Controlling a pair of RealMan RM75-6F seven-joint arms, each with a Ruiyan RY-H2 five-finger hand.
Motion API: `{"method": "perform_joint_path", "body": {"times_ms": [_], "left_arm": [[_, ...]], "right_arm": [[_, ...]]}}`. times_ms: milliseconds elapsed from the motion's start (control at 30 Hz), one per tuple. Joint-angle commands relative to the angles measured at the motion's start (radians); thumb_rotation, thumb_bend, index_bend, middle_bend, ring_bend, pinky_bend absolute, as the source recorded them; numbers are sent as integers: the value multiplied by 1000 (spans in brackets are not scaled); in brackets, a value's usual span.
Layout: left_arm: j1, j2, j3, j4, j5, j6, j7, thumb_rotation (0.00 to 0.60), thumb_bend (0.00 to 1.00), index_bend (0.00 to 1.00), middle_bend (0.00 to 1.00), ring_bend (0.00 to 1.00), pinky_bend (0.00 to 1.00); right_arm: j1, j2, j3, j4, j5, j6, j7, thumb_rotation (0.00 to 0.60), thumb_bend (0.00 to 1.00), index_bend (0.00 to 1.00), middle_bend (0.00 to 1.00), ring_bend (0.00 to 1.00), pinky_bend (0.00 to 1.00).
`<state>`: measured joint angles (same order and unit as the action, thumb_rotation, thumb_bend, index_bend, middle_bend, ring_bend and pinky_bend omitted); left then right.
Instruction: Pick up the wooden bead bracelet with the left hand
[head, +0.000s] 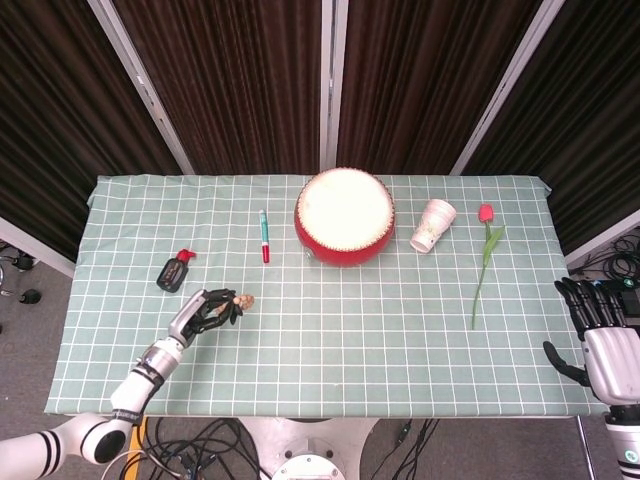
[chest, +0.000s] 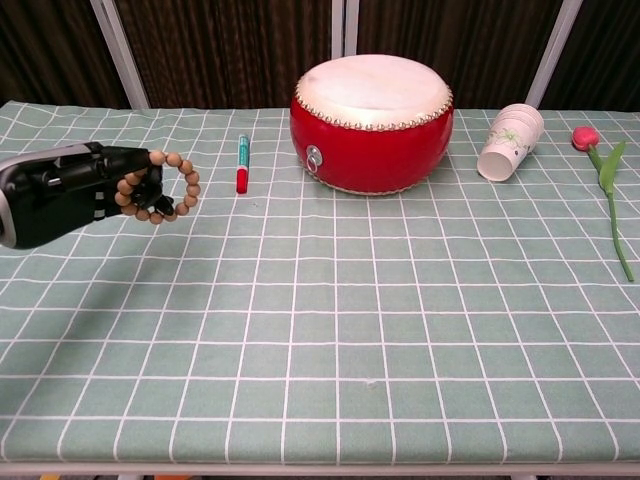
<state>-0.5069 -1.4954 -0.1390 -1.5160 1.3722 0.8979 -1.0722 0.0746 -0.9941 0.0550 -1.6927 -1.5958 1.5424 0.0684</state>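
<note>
The wooden bead bracelet (chest: 172, 188) is a ring of round tan beads, held upright off the table at the left. My left hand (chest: 62, 192) grips it, dark fingers curled through the ring. From the head view the same left hand (head: 203, 312) sits over the table's front left with the bracelet (head: 241, 300) poking out at its tip. My right hand (head: 600, 335) hangs beyond the table's right edge, fingers spread, holding nothing.
A red drum (chest: 372, 122) stands at the back centre, a red-and-green pen (chest: 241, 165) to its left. A tipped paper cup (chest: 510, 141) and an artificial rose (chest: 606, 178) lie at the right. A small dark bottle (head: 175, 271) lies at the left.
</note>
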Motion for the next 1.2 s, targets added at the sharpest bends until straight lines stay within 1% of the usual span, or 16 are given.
{"method": "perform_joint_path", "body": {"times_ms": [33, 167, 300, 433, 533, 567, 633, 700, 800, 900, 967, 1033, 1067, 1100, 1200], "left_arm": [[0, 0, 2, 0, 4, 1, -1, 464, 725, 557, 653, 427, 94], [0, 1, 4, 0, 9, 2, -7, 431, 772, 544, 641, 423, 94], [-5, 4, 7, 0, 19, -2, -19, 391, 820, 508, 607, 412, 94], [-10, 6, 11, 2, 28, -7, -31, 379, 860, 485, 586, 408, 94], [-12, 6, 11, 2, 29, -7, -39, 379, 873, 478, 581, 408, 94], [-12, 6, 11, 2, 29, -6, -41, 367, 869, 473, 578, 408, 94], [-12, 5, 10, 2, 30, -4, -50, 302, 826, 467, 572, 408, 95], [-13, 7, 10, 2, 32, -3, -58, 215, 751, 459, 563, 403, 95], [-15, 9, 13, 4, 37, -3, -67, 157, 687, 447, 554, 394, 94], [-15, 9, 16, 10, 42, 2, -61, 117, 618, 445, 553, 394, 95], [-14, 1, 22, 33, 51, 22, -1, 109, 561, 437, 550, 385, 97], [-16, -14, 31, 72, 69, 48, 107, 104, 504, 392, 529, 347, 97], [-19, -20, 36, 90, 75, 55, 164, 101, 473, 354, 500, 312, 97], [-21, -26, 41, 106, 82, 64, 222, 101, 436, 312, 450, 258, 97], [-22, -57, 56, 169, 110, 114, 461, 111, 360, 264, 319, 135, 96]], "right_arm": [[0, 0, 0, 1, 0, 0, 1, 600, 210, 0, 62, 0, 0], [1, 0, 1, 2, 1, -1, 3, 600, 211, 0, 62, 0, 0], [2, 0, 2, 3, 3, -4, 4, 600, 210, 0, 62, 0, 0], [3, -1, 2, 4, 4, -6, 4, 600, 211, 0, 62, 0, 0], [3, -1, 2, 4, 5, -7, 5, 600, 211, 0, 62, 0, 0], [3, -1, 2, 4, 5, -8, 5, 600, 211, 0, 62, 0, 0], [4, -1, 2, 4, 6, -9, 5, 600, 210, 0, 62, 0, 0], [4, -1, 2, 5, 7, -9, 5, 600, 210, 0, 62, 0, 0], [4, -2, 2, 6, 7, -10, 5, 600, 211, 0, 62, 0, 0], [4, -3, 2, 6, 8, -11, 6, 600, 210, 0, 62, 0, 0], [5, -2, 0, 6, 9, -15, 6, 600, 211, 0, 64, 0, 0], [7, -2, -1, 7, 10, -22, 6, 600, 210, 0, 67, 0, 0], [8, -3, -2, 8, 11, -25, 6, 600, 210, 0, 68, 0, 0], [9, -4, -2, 9, 11, -28, 7, 600, 210, 0, 68, 0, 0], [11, -8, -2, 14, 14, -33, 13, 600, 211, 0, 68, 0, 0]]}}
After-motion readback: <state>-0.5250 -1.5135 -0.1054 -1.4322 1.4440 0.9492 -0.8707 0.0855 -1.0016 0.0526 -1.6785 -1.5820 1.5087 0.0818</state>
